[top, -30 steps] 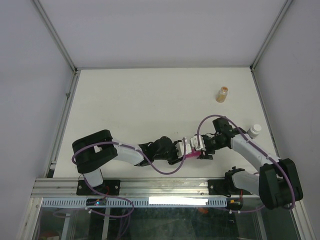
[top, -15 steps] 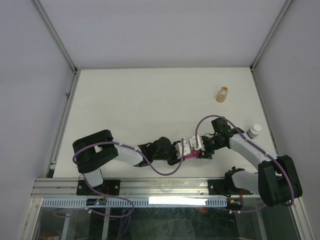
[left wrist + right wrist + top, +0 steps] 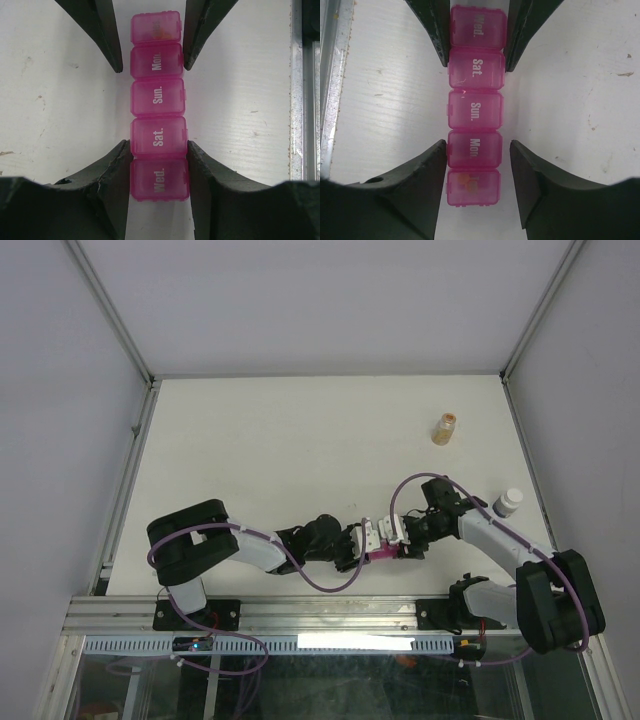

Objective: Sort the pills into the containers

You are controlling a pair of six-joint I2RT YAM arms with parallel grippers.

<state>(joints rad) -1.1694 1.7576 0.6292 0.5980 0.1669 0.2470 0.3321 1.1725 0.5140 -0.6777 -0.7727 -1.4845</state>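
Observation:
The containers [image 3: 158, 100] are a magenta strip of five lidded compartments lying flat on the white table, lids shut. Orange pills [image 3: 467, 181] show through the end compartment beside "Mon." My left gripper [image 3: 158, 146] is shut on the strip, with both fingers pressed against its sides at the "Sat."/"Wed." end. My right gripper [image 3: 477, 146] is open and straddles the "Mon." end; its left finger [image 3: 437, 160] is at the strip's side and its right finger stands clear. In the top view the strip [image 3: 380, 553] lies between the left gripper [image 3: 358, 543] and the right gripper [image 3: 398, 540].
A small amber bottle [image 3: 446, 427] stands far right on the table. A white cap [image 3: 509, 501] lies near the right edge, beside the right arm. A metal rail [image 3: 305, 90] runs along the near table edge, close to the strip.
My right gripper has partly closed around the strip. The left gripper keeps its hold on the strip.

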